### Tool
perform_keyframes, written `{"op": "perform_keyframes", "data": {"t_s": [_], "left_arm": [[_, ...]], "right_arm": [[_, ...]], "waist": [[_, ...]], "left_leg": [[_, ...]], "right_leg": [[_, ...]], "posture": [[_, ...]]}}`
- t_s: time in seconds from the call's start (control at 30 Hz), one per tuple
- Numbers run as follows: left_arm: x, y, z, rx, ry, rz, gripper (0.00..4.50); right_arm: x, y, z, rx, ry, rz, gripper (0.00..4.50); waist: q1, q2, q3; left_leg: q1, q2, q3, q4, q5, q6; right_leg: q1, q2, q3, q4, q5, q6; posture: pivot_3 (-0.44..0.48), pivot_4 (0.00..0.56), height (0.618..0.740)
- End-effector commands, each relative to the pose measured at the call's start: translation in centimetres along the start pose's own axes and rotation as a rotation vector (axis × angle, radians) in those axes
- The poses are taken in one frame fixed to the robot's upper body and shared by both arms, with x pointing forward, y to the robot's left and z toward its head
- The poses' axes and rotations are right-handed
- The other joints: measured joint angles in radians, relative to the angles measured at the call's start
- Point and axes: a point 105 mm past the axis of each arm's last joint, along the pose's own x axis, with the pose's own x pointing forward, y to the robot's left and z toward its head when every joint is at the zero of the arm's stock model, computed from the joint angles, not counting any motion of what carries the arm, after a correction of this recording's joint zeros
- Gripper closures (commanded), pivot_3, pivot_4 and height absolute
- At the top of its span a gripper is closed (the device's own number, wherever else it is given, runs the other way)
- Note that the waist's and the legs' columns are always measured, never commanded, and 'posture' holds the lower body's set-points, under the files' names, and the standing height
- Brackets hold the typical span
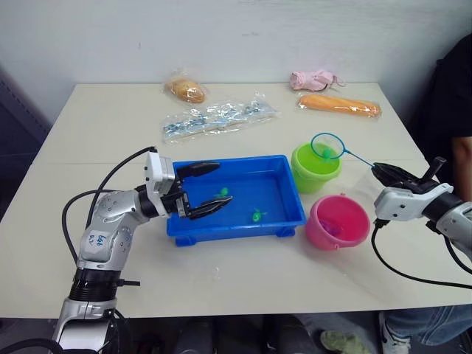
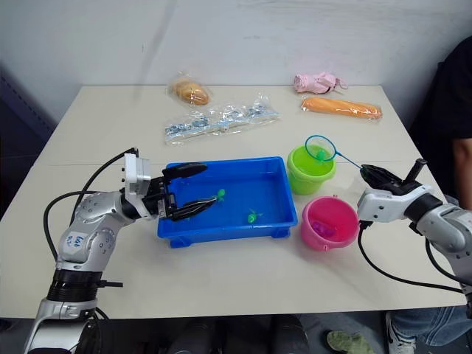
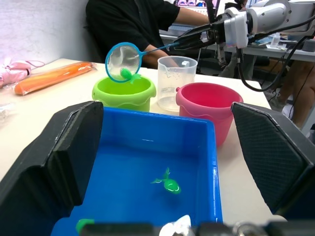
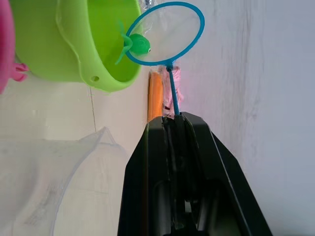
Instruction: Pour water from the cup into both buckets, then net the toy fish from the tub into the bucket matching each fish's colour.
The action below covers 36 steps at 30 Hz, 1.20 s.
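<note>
The blue tub (image 1: 236,161) sits mid-table with two green toy fish (image 1: 256,215) (image 1: 223,193) inside. My left gripper (image 1: 223,184) is open, its fingers reaching over the tub's left end. To the tub's right stand the lime green bucket (image 1: 313,173) and, nearer, the pink bucket (image 1: 337,221). My right gripper (image 1: 377,171) is shut on the handle of a small blue net (image 1: 327,146). The net's hoop hangs over the green bucket with a green fish (image 4: 139,44) in it. The clear cup (image 3: 176,81) stands upright to the right of the two buckets, by the right gripper.
Along the far side of the table lie a bagged bread roll (image 1: 186,90), a clear plastic packet (image 1: 217,118), an orange packet (image 1: 339,105) and a pink cloth item (image 1: 313,79). A person in black (image 1: 457,96) sits at the table's right edge.
</note>
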Motion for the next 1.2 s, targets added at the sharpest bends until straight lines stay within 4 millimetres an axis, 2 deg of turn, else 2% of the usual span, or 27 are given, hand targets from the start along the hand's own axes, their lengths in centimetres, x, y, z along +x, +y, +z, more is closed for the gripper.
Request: {"op": "perform_keyframes", "data": {"t_s": [0.03,0.1,0.2,0.47,0.63,0.77,0.9,1.07,1.13,1.2], "left_arm": [[0.3,-0.1,0.5,0.036,-0.016,-0.01,0.03],[0.2,-0.9,0.0,-0.01,0.017,-0.067,0.03],[0.3,-0.4,0.3,0.041,-0.01,-0.021,0.03],[0.1,-0.1,0.4,0.064,-0.02,-0.002,0.03],[0.0,-0.1,0.4,0.067,-0.02,-0.001,0.03],[-0.1,-0.2,0.5,0.069,-0.018,0.006,0.03],[-0.1,-0.2,0.4,0.068,-0.012,0.009,0.03],[-0.3,-0.1,0.5,0.074,-0.012,0.019,0.03],[-0.2,-0.2,0.5,0.076,-0.013,0.018,0.03],[-0.2,-0.2,0.6,0.077,-0.016,0.024,0.03]], "right_arm": [[-0.2,-0.8,-0.6,-0.053,0.014,-0.01,4.5],[-0.1,-0.9,-0.2,-0.05,-0.009,-0.021,4.5],[-0.1,-1.7,0.4,-0.101,-0.033,-0.058,4.5],[-0.7,-1.9,1.1,-0.188,-0.102,-0.1,4.5],[-0.5,-0.5,0.0,-0.133,-0.033,-0.058,4.5],[-0.5,-0.5,-1.3,-0.096,0.038,-0.079,4.5],[0.0,0.3,-0.2,-0.036,-0.014,-0.052,4.5],[0.1,-0.6,-0.2,-0.051,-0.018,-0.076,4.5],[0.1,-0.9,-0.8,-0.05,0.004,-0.096,4.5],[0.3,-1.1,-0.4,-0.059,-0.016,-0.105,4.5]], "waist": [[-0.001,0.0,0.0],[0.0,0.0,0.0],[-0.002,0.0,0.0],[-0.003,0.0,0.0],[-0.003,0.0,0.0],[-0.003,0.0,0.0],[-0.009,0.0,0.0],[-0.012,0.0,0.0],[-0.016,0.0,0.0],[-0.018,0.0,0.0]], "left_leg": [[0.0,0.0,0.0,0.0,0.0,0.0],[0.0,0.0,0.0,0.0,0.0,0.0],[0.0,0.0,0.0,0.0,0.0,0.0],[0.0,0.0,-0.001,0.0,0.0,0.0],[0.0,0.0,-0.001,0.0,0.0,0.0],[0.0,0.0,-0.001,0.0,0.0,0.0],[0.0,0.001,-0.001,0.0,0.0,0.0],[0.0,0.0,-0.002,0.0,0.001,0.0],[0.0,0.0,-0.002,0.0,0.001,0.0],[0.0,0.001,-0.002,0.0,0.001,0.0]], "right_leg": [[0.0,0.0,0.0,0.0,0.0,0.0],[0.0,0.0,0.0,0.0,0.0,0.0],[0.0,0.0,0.0,0.0,0.0,0.0],[0.0,0.0,0.0,0.0,0.0,0.0],[0.0,0.0,0.0,0.0,0.0,0.0],[0.0,0.0,0.0,0.0,0.0,0.0],[0.0,0.0,0.0,0.0,0.0,0.0],[0.0,0.0,0.0,0.0,0.0,0.0],[0.0,0.0,0.0,0.001,0.0,0.0],[0.0,0.0,0.0,0.001,0.0,0.0]], "posture": [[0.0,0.15,0.74],[0.0,0.15,0.74],[0.0,0.15,0.74],[0.0,0.15,0.74],[0.0,0.15,0.74],[0.0,0.15,0.74],[0.0,0.15,0.74],[0.0,0.15,0.74],[0.0,0.15,0.74],[0.0,0.15,0.74]]}}
